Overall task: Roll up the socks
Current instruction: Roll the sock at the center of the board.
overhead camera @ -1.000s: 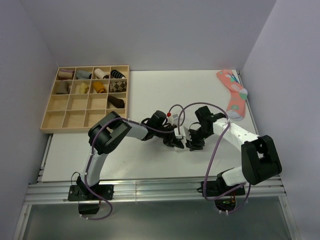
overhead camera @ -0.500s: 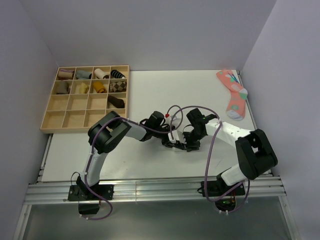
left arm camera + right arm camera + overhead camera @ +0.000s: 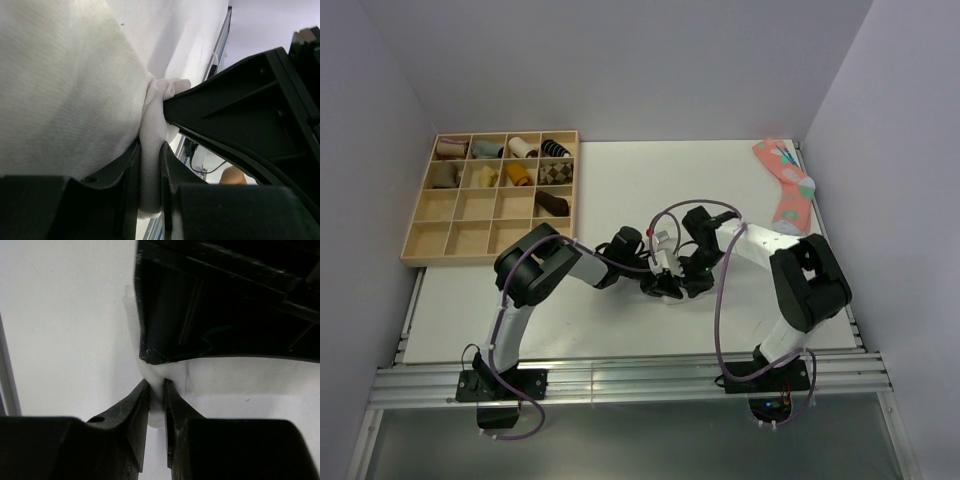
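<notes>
Compartments of a pale wooden tray (image 3: 472,236) at far left hold tan, grey and dark sock rolls (image 3: 525,175). Toward the middle of the white table (image 3: 620,180), the left gripper (image 3: 150,150) is clamped on a bunched fold of the thin white fabric socks (image 3: 75,100), which lie on the table between the two arms. Just to its right, the right gripper (image 3: 156,387) pinches the same white cloth, jaws nearly together. The fabric looks light, soft and floppy; it will likely slump unless taken at a bunched edge and kept taut. At far right lies a coral-pink dotted sock (image 3: 788,190).
</notes>
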You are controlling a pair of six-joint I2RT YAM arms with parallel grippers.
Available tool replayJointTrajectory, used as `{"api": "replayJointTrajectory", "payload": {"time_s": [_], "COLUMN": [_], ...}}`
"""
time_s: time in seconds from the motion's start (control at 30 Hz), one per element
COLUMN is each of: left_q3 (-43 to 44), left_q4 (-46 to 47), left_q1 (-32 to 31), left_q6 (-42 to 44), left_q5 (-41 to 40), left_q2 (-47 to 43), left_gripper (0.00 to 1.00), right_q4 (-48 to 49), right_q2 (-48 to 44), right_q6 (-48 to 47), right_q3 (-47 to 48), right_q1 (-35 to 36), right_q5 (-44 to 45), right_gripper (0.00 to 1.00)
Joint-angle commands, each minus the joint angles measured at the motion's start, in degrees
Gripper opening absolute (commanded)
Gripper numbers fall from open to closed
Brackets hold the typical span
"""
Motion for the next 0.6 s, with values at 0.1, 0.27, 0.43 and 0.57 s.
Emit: {"api": "replayJointTrajectory", "payload": {"time_s": [0.1, 0.27, 0.43, 0.57], "left_q3": [-5.83, -11.19, -16.29, -20.33], "left_q4": [-0.85, 6.6, 12.94, 16.99], "left_q1": [-0.16, -0.51, -1.57, -2.88], "left_q6": [5.28, 5.81, 5.55, 5.9], "left_q5": [-14.38, -22.22, -30.65, -38.04], "left_q2": [-3.74, -8.05, -11.04, -14.81], "left_gripper": [0.23, 0.35, 0.42, 0.43], "right_q4": [-9.35, -11.99, -14.71, -19.2], "right_q2": [7.49, 10.3, 12.76, 15.13], "right_q6": [-0.63, -0.37, -0.89, -2.12], "right_q3": [6.01, 7.94, 9.26, 12.25], "right_q1": [-0.29, -0.99, -1.25, -2.04], "right_q5": [-2.27, -1.84, -1.57, -2.19], "right_gripper": [0.15, 0.15, 0.16, 0.15]}}
